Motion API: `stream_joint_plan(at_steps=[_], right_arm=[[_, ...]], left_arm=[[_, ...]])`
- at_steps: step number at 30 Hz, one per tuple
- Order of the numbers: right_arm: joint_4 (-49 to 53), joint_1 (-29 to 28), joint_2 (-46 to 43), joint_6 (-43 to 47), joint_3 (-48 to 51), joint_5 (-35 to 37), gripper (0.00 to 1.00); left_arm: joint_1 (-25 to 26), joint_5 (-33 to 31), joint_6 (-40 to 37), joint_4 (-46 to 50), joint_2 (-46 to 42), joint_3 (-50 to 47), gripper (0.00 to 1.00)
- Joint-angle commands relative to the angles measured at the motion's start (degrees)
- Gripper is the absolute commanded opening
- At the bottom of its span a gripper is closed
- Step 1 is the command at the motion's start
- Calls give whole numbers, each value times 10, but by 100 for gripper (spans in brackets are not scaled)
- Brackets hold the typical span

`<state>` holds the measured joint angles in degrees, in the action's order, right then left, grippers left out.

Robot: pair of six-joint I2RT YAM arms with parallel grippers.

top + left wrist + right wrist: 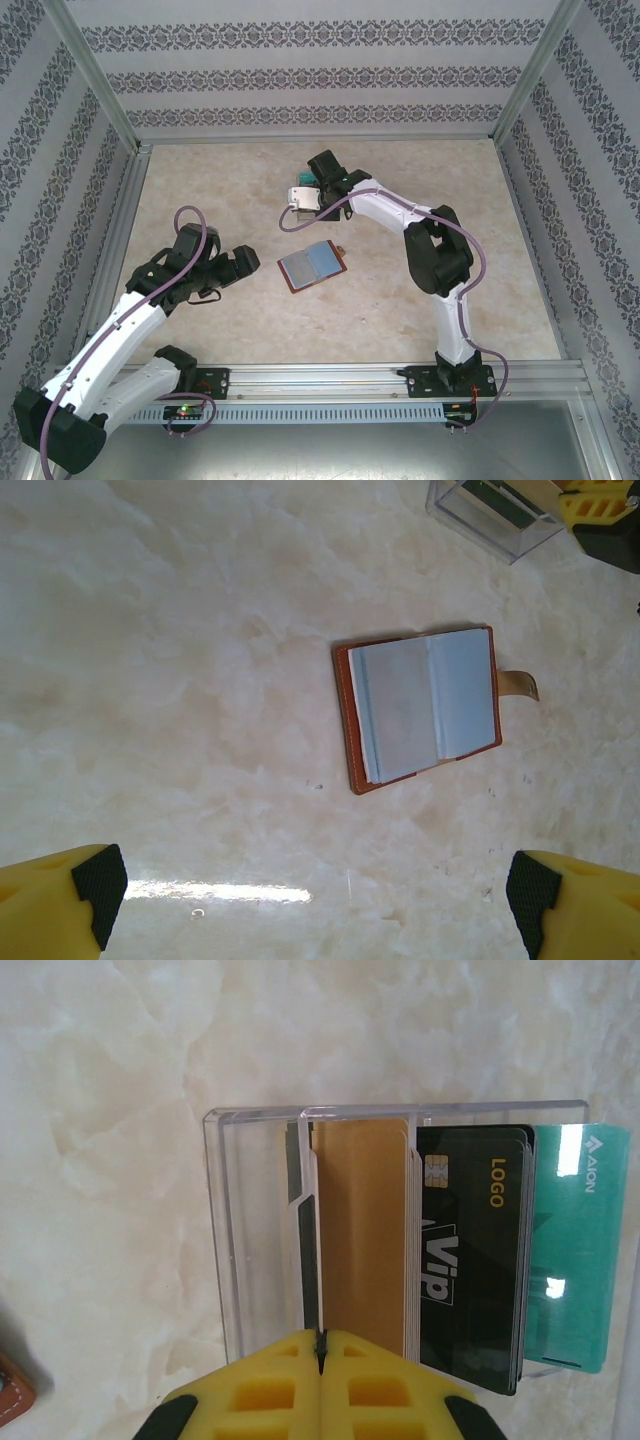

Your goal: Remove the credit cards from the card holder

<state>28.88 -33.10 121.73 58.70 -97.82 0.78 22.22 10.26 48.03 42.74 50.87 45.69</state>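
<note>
From above, the card holder (313,265) lies open on the table (200,190), near the middle, with its blue-grey pages facing up. The left gripper (245,262) sits just to its left and does not touch it. The right gripper (322,185) is farther back, right at a small clear stand (298,203). In the left wrist view, the card holder (420,708) lies flat and open, brown around the edge, with its snap tab (520,685) sticking out on the right side. The left gripper (320,910) is let go, with its two yellow fingers (60,905) far apart at the bottom corners and nothing between them. A corner of the clear stand (495,515) is at the top right. In the right wrist view, the clear stand (230,1240) holds the credit cards (475,1260) standing side by side: a tan card (360,1240), a black card and a teal card (575,1250). The right gripper (320,1365) is squeezed tight on the edge of a thin card (303,1250) just left of the tan one.
</note>
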Motion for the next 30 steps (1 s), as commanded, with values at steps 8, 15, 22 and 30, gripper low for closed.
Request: stream_joint_plan(at_steps=[8,15,22,30], right_arm=[[-6,4,34,-24,-34,-8,1],[-26,5,39,-42,-39,12,11],[-68,5,40,-58,-37,60,23],[-97,8,43,-84,-34,104,30]], left_arm=[[-13,5,-7,10,1,1,99],[-16,11,-5,5,-3,-4,99],[-17,15,-3,2,-4,-7,99],[-18,21,-4,-4,-6,-11,99]])
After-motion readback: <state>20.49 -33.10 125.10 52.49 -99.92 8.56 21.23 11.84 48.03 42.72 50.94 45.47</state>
